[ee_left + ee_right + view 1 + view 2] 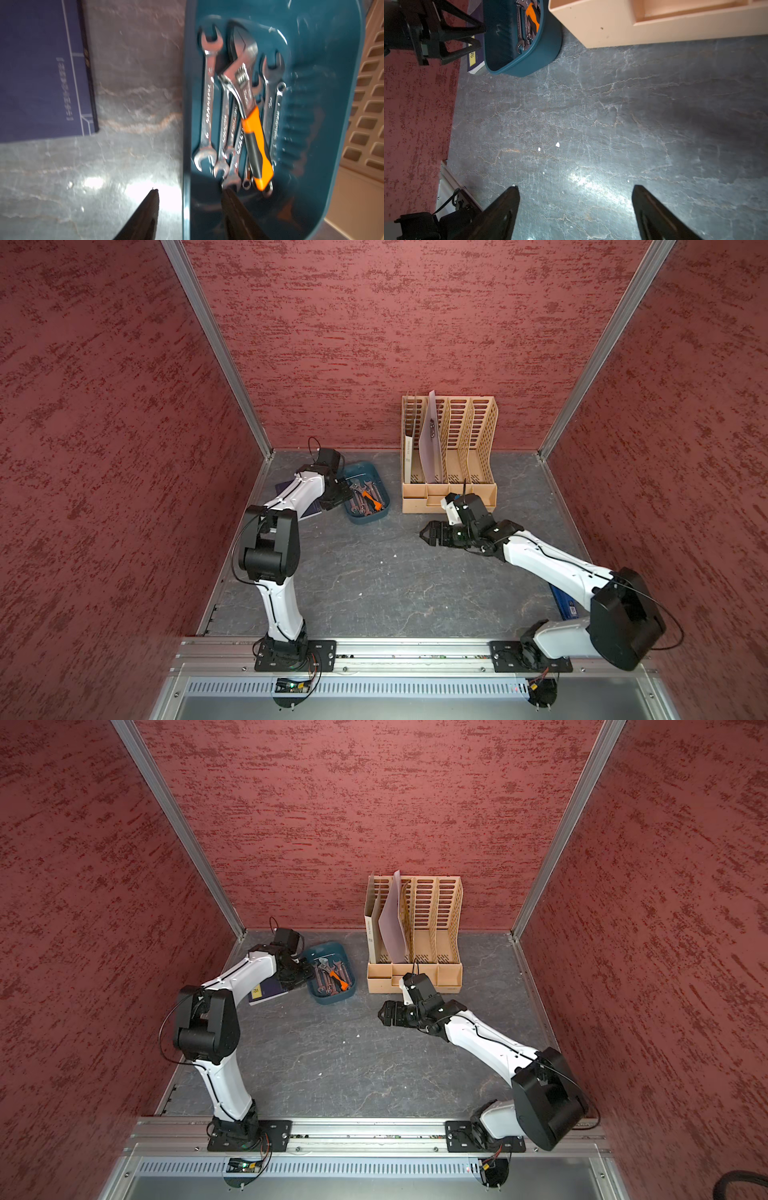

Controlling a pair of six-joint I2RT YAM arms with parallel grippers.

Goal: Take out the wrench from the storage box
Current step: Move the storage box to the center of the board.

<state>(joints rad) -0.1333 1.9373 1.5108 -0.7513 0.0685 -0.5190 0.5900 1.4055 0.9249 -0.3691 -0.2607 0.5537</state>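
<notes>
Straddling the storage box (pixel 185 128) wall, 1 inside and 1 outside, the left fingers (pixel 236 214) stand partly apart, gripping nothing. Just beyond the inner tip lies the wrench (pixel 252 124), atop loose spanners (pixel 207 99) in the box: probably heavy, rigid, slick steel. Its orange rubber handle looks the surest hold. The right fingers (pixel 500 214) gape empty over the counter (pixel 591 114).
</notes>
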